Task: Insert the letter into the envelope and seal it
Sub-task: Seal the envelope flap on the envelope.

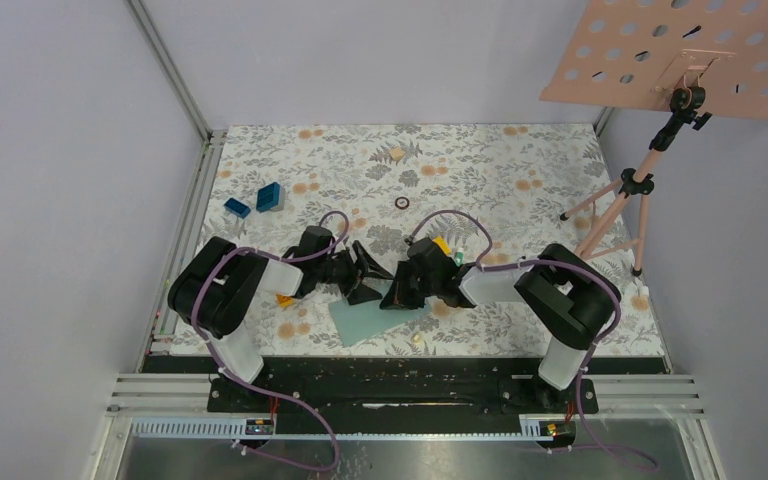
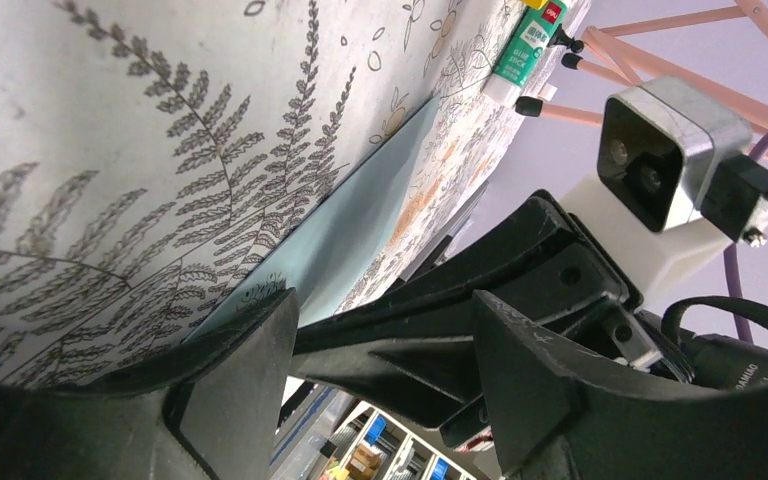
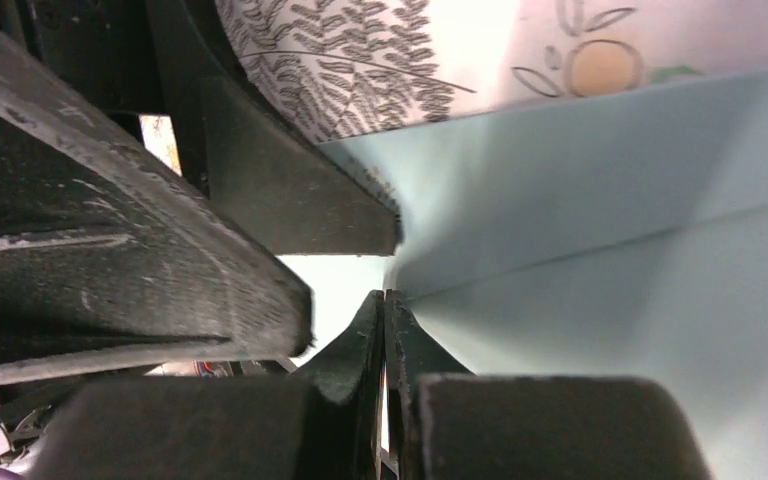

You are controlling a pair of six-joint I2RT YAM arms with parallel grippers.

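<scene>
teal envelope (image 3: 610,200) pinched by closed right tool (image 3: 385,310), left tool (image 2: 385,320) spread wide

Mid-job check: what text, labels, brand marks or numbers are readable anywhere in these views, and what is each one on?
"GLUE STICK": seems to read so, on the green label of the glue stick in the left wrist view.
Its red brand patch: too small to read.
White print on the black cable fitting: too blurred to read.
The envelope: no writing visible.
</scene>
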